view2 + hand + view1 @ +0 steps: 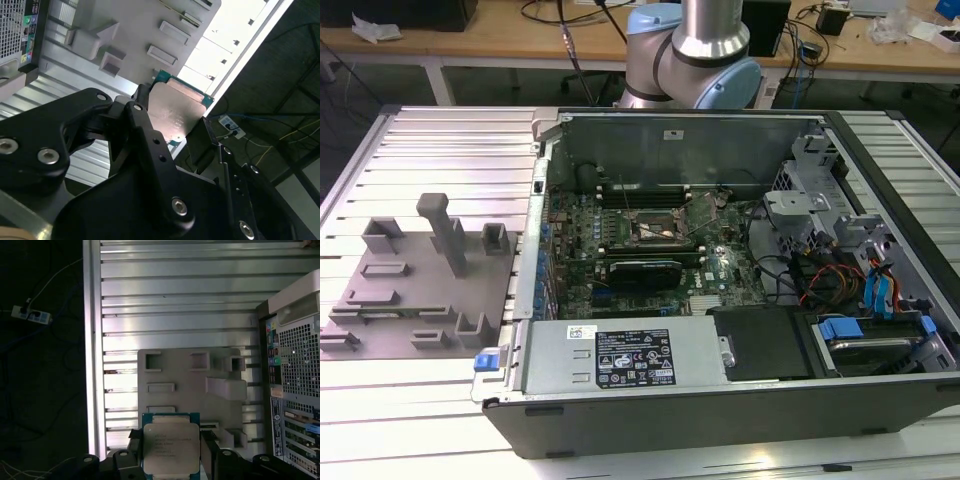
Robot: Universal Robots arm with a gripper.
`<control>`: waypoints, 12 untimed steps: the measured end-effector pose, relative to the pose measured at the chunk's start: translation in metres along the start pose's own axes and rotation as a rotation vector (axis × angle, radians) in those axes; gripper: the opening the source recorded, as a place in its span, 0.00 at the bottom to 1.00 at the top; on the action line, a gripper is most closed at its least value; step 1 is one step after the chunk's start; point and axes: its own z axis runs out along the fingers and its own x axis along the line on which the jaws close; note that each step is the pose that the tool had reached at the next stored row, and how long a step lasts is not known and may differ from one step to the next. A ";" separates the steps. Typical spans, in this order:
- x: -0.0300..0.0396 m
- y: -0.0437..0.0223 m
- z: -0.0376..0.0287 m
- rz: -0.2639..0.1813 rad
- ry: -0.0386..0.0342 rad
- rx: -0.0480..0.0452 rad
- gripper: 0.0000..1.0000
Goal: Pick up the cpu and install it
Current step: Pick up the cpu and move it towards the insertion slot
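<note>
— What sits closest to the lens?

— In both wrist views, the black hand [172, 120], its linked fingers [150, 142] pressed against two opposite edges of the cpu [171, 447]. It is clamped on the chip, which has its silver top showing and a green rim around it.

— And the biggest thing around?

— The ribbed metal worktop [430, 150]. On it, toward the exterior view's right, lies the computer case [720, 420], opened on its side, with the arm [705, 40] rising behind its far wall.

— What is inside the case?

— A green board [620, 270] with a dark square socket [655, 232] near its middle. A silver power supply [630, 355] runs along the near wall.

— Anything beside the case?

— A grey plate [410, 290] with raised blocks, posts and shallow pockets, flat on the worktop at the exterior view's left, just beside the case.

— So where is the chip itself?

— Held in the hand, clear of the worktop. In the first wrist view it hangs in front of the grey plate's edge, well apart from the socket.
</note>
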 end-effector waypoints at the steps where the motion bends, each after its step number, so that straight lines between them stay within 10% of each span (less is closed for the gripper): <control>1: -0.0006 0.0000 0.0000 0.000 0.0000 0.0000 0.55; 12: -0.0187 0.0007 0.0006 0.000 -0.0002 -0.0002 0.55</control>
